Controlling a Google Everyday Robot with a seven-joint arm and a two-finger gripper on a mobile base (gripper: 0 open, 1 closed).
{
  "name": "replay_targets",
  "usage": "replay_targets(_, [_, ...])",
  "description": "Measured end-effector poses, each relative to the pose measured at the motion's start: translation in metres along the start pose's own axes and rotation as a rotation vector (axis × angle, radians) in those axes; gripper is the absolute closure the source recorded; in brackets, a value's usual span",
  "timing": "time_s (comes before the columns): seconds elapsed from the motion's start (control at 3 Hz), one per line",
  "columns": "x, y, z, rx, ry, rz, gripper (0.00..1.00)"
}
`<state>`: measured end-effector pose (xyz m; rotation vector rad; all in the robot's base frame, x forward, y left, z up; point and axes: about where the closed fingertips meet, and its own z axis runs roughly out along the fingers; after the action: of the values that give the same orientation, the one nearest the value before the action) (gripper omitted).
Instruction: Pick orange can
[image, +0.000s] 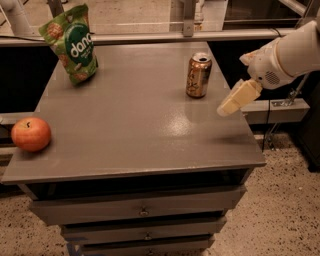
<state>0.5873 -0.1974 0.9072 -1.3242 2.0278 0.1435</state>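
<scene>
The orange can (198, 75) stands upright near the back right of the grey table (135, 120). It has a coppery-orange body with pale markings and a silver top. My gripper (227, 107) comes in from the right on a white arm. It hovers over the table's right edge, to the right of the can and a little nearer the front, apart from it. It holds nothing.
A green snack bag (71, 42) stands at the back left. An orange-red apple (31, 134) lies at the front left edge. Drawers (142, 211) sit under the tabletop. A metal rail (150, 36) runs behind the table. Speckled floor lies to the right.
</scene>
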Motion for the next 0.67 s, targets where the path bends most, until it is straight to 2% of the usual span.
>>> replay_targets(0.33, [-0.009, -0.025, 0.030, 0.012, -0.141, 0.086, 0.00])
replay_targets(0.67, [-0.028, -0.031, 0.063, -0.030, -0.289, 0.179, 0.00])
